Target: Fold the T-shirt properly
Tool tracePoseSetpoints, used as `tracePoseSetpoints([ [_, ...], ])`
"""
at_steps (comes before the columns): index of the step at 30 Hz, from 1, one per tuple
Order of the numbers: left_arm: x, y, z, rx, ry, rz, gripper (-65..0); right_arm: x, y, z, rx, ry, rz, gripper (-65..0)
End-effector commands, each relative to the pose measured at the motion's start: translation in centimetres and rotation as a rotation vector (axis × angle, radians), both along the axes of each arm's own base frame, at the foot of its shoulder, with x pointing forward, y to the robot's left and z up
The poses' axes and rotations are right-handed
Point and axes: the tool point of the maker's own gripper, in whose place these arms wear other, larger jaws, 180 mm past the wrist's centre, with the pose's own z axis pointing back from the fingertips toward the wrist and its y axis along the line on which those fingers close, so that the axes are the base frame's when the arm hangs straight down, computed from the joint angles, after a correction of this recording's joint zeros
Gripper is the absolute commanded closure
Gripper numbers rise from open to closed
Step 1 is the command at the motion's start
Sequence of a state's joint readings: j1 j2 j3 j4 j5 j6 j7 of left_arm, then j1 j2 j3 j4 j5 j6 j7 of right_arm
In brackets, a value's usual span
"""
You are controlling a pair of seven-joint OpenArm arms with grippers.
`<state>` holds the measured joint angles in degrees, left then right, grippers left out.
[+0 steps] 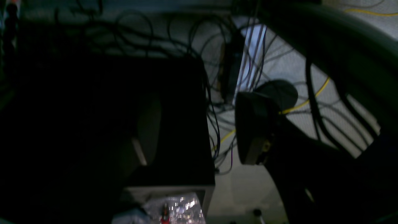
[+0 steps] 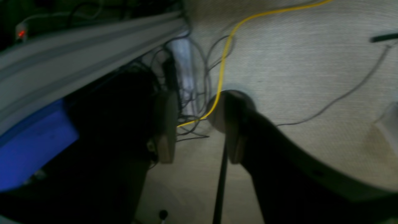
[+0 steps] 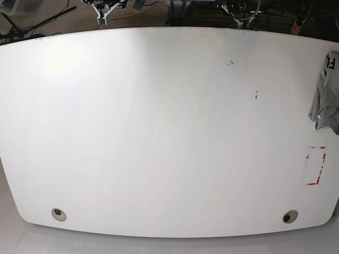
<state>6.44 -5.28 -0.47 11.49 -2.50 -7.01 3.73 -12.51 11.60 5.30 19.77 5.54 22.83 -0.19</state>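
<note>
The white worktop (image 3: 159, 132) fills nearly all of the base view, wide and curved at its far edge. On its right side, near the edge, sits a small rectangle of red tape marks (image 3: 316, 165), and two round grommet holes lie along the near edge, one at the left (image 3: 59, 214) and one at the right (image 3: 290, 216).

The T-shirt (image 3: 327, 92) is a crumpled grey heap at the far right edge of the worktop, partly cut off by the frame, with black letters showing at its upper end. It lies well apart from both my arms, which show at the top edge of the base view.

My left jaws (image 1: 199, 127) stand apart with nothing between them; that view is very dark, and past them I see grey carpet (image 1: 292, 62) and a tangle of dark cables (image 1: 217, 93).

My right jaws (image 2: 199, 130) also stand apart, holding nothing. Beyond the gap a yellow cable (image 2: 222, 68) runs across the carpet, and a grey rail (image 2: 87, 53) slants across the upper left.
</note>
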Motion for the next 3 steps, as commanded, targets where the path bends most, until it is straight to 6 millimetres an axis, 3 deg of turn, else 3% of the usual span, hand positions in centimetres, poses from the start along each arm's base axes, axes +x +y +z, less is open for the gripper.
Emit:
tracePoseSetpoints([
  [1,-0.61,0.56,0.0,0.026,0.016,-0.008,-34.6,-0.46,-0.58,0.07,-0.009,0.006,-0.001,-23.8],
  [3,-0.49,0.8,-0.01,0.043,0.011,-0.006,-34.6,-0.46,-0.58,0.07,-0.009,0.006,-0.001,-23.8],
])
